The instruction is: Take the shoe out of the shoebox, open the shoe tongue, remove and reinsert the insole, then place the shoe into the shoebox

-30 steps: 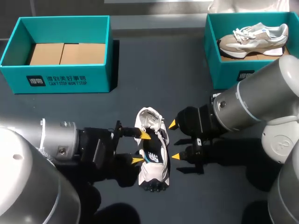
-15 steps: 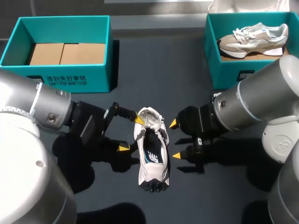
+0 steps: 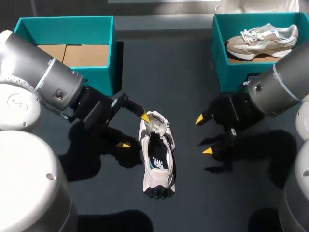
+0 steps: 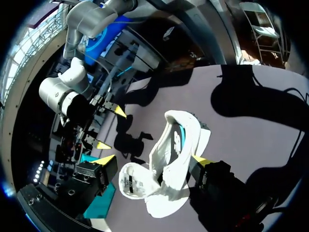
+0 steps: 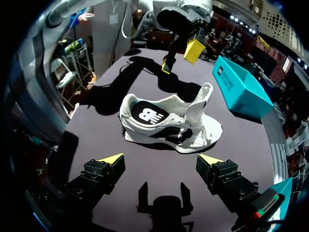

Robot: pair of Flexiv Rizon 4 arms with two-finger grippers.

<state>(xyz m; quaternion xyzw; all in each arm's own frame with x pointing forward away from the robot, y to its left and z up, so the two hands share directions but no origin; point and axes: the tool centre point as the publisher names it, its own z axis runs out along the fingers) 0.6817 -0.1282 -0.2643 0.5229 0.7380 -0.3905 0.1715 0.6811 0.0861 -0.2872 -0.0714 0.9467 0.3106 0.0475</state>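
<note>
A white and black shoe (image 3: 157,157) stands upright on the dark table, heel toward the near edge, its white tongue (image 3: 154,121) spread open at the far end. My left gripper (image 3: 133,130) stands open just left of that end, with its far fingertip (image 3: 144,116) clear of the tongue's edge and the near one clear of the shoe. In the left wrist view the shoe (image 4: 169,164) lies between the spread fingers of that gripper (image 4: 153,160). My right gripper (image 3: 204,135) is open, well right of the shoe. Its own view shows the shoe (image 5: 169,121) ahead of this gripper (image 5: 161,159).
A teal shoebox (image 3: 67,79) with a cardboard liner stands at the back left. Another teal shoebox (image 3: 231,72) at the back right holds a beige shoe (image 3: 263,38). My right gripper (image 4: 108,125) shows beyond the shoe in the left wrist view.
My left gripper opened wide and drew back to the left and toward the shoe's far end. My right gripper pulled away to the right. The shoe stayed where it was.
</note>
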